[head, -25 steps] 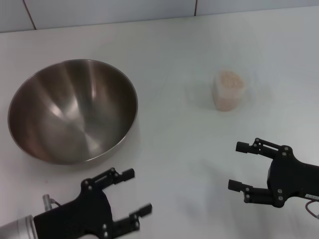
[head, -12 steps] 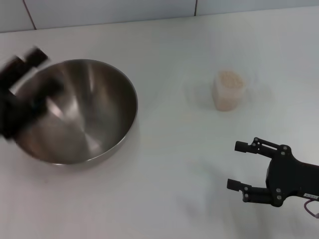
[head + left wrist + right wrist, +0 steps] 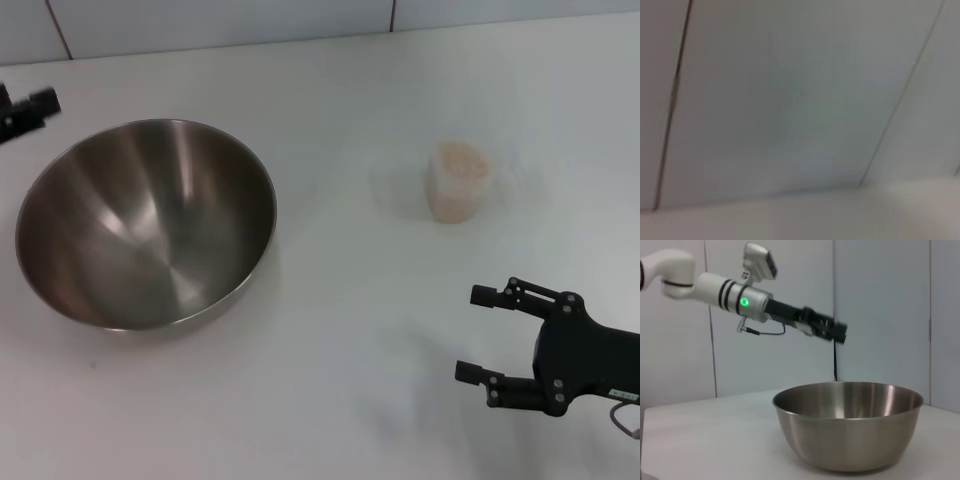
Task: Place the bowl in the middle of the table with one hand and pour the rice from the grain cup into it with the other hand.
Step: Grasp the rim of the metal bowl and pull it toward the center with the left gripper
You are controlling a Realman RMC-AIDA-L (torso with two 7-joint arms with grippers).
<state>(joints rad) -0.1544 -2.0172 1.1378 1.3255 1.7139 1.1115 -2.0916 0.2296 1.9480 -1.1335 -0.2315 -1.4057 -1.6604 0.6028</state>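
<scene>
Left pincer raised at far left; right pincer low, fingers spread

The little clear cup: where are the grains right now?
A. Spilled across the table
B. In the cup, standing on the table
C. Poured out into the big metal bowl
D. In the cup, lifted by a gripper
B: the grain cup stands on the table full of rice, while the bowl is empty and the open right gripper is apart from it.

On the tabletop: 1 steel bowl, 1 clear grain cup holding 1 mass of rice. Pincers in view: 2, left pincer and right pincer.
</scene>
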